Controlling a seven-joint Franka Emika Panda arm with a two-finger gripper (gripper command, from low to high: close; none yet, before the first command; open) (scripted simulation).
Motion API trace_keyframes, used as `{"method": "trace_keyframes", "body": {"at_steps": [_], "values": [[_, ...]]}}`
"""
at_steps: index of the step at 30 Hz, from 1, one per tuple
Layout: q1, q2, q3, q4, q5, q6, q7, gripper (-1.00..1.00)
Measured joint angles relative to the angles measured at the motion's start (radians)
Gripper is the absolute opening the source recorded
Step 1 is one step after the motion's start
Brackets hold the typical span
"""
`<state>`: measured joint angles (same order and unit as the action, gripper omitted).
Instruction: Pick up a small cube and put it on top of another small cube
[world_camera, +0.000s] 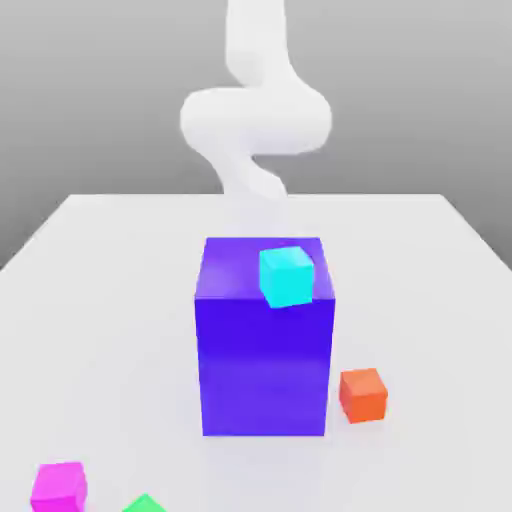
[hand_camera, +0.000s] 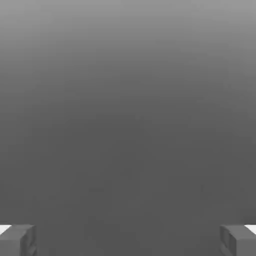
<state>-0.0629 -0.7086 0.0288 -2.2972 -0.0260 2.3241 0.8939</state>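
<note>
One cyan cube (world_camera: 287, 276): small, resting on the top face of the tall blue block, toward the front edge and toward the exterior view's right; it sits slightly turned against the block's edges.
Blue block (world_camera: 264, 350): large and upright, standing at the middle of the table, much bigger than every cube around it.
Orange cube (world_camera: 362, 394): small, on the table just beside the blue block's lower corner on the exterior view's right, apart from it by a narrow gap.
Magenta cube (world_camera: 58, 487): small, on the table near the front, well off to the exterior view's left of the blue block.
Green cube (world_camera: 145, 504): on the table at the front edge of the exterior view, near the magenta cube; only its top corner can be seen.
Table (world_camera: 110, 290): pale, flat surface carrying all of the above.
Arm (world_camera: 256, 115): white, rising behind the blue block at the far side of the table.
Gripper (hand_camera: 128, 240): jaws spread wide and released, grasping nothing; in the hand view the two grey fingertips (hand_camera: 19, 240) stand far apart against plain grey background.
</note>
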Motion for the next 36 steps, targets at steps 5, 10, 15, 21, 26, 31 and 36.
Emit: {"method": "trace_keyframes", "body": {"at_steps": [5, 10, 15, 21, 26, 31, 36], "values": [[-0.116, 0.188, 0.048, 0.006, -0.060, 0.049, 0.197, 0.00], [-0.208, 0.371, 0.072, 0.012, -0.123, 0.095, 0.391, 0.00], [-0.273, 0.553, 0.067, 0.018, -0.171, 0.142, 0.575, 0.00], [-0.340, 0.765, 0.034, 0.023, -0.175, 0.206, 0.758, 0.00], [-0.367, 0.933, 0.010, 0.024, -0.113, 0.265, 0.865, 0.00], [-0.406, 1.097, 0.008, 0.032, -0.015, 0.338, 0.923, 0.00], [-0.403, 1.232, 0.000, 0.058, -0.013, 0.438, 0.933, -1.00]]}}
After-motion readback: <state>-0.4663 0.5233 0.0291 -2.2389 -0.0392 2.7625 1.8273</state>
